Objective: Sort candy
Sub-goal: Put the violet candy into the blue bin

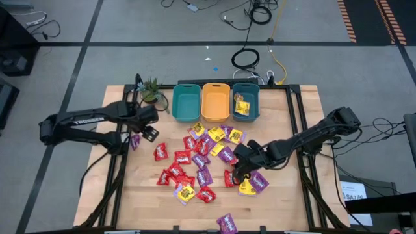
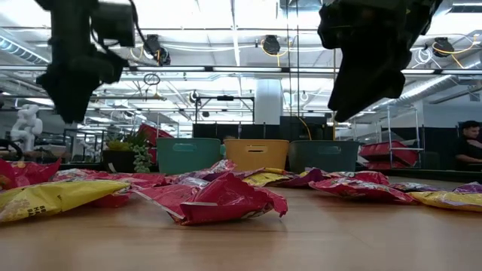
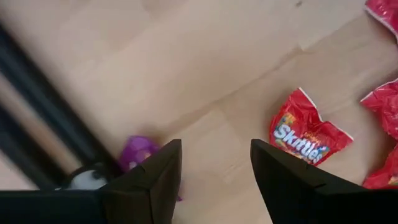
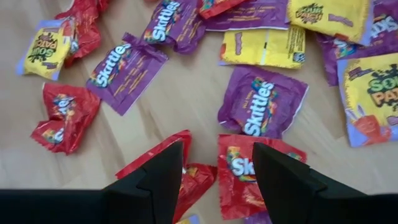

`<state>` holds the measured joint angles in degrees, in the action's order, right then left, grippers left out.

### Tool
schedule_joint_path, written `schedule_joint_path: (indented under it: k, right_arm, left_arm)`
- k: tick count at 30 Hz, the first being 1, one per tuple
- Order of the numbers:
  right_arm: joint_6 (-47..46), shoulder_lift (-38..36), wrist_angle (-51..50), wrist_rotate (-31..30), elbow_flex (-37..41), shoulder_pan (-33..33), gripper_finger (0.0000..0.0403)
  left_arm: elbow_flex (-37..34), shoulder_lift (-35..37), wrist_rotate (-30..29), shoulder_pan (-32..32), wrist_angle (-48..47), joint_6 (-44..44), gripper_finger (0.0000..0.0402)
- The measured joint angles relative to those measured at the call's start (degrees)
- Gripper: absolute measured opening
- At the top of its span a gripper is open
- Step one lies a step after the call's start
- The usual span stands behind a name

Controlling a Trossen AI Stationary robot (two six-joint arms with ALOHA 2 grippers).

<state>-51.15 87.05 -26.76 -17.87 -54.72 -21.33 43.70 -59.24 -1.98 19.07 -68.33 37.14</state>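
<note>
I am working in a big lab or workshop hall. My wooden bench is standing on grey floor marked with dark tape lines, with cables lying loose behind it. Overhead ducts and strip lights are running under the ceiling, and a person is sitting at the far edge.

Grey carpet floor lies around the wooden desk, crossed by dark seams, with black cables and a yellow cable strewn on it. Behind, ceiling strip lights, a white column and shelving racks fill the hall.
</note>
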Motion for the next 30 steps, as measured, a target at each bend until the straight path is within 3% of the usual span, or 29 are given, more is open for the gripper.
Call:
schedule_joint_path:
  k: [4,11,19,30]
  right_arm:
    - [-0.68,0.00,0.29,-0.09,0.00,-0.17,0.0185]
    - [-0.68,-0.02,1.86,-1.77,0.00,-0.17,0.0185]
    - [-0.96,-0.02,3.72,-3.32,0.00,-0.17,0.0185]
    - [-1.75,-0.02,4.90,-3.32,0.00,-0.17,0.0185]
  left_arm:
    - [-5.15,-0.02,0.44,1.17,4.42,0.69,0.0201]
    - [-8.78,-2.22,2.27,4.25,4.49,-6.14,0.0201]
    - [-8.77,-13.99,3.26,7.15,3.62,-13.67,0.0201]
    - [-8.72,-25.97,0.05,7.97,3.48,-12.13,0.0201]
